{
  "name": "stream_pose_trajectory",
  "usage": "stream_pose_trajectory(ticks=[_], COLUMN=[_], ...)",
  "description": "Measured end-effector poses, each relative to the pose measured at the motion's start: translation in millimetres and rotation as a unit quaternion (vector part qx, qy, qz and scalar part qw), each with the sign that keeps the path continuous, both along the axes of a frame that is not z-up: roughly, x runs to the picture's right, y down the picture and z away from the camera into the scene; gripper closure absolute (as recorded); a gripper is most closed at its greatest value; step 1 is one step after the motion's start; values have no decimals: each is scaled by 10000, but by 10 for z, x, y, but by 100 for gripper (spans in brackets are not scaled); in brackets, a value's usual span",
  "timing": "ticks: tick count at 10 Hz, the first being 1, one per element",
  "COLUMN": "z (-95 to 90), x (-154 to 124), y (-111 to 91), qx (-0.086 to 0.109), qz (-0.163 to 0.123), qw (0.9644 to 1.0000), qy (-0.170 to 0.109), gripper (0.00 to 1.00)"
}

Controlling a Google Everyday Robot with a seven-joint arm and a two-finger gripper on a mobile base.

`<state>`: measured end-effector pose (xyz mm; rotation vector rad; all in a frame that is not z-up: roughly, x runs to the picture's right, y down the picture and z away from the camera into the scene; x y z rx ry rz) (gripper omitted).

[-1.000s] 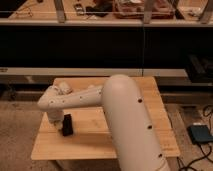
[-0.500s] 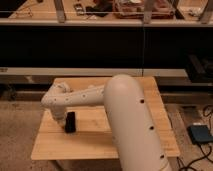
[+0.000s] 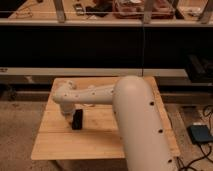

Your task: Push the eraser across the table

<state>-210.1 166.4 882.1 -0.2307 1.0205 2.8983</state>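
White arm (image 3: 131, 107) reaches from lower right across the table (image 3: 60, 146) toward its left half. Gripper (image 3: 68, 116) points down below the wrist, just left of the eraser (image 3: 77, 120) (contact cannot be resolved). Eraser sits on the left-centre planks. Whether the gripper is released or clenched: cannot tell.

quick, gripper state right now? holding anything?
Gripper: state cannot be told; it sits low over the table, right beside the eraser.
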Motion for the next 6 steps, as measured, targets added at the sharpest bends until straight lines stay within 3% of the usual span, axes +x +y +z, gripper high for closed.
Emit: stream_pose_trajectory(ticks=[6], z=[120], x=[449], y=[-79], qx=[-136], qz=[304], qw=[9988], qy=[359], gripper=[74])
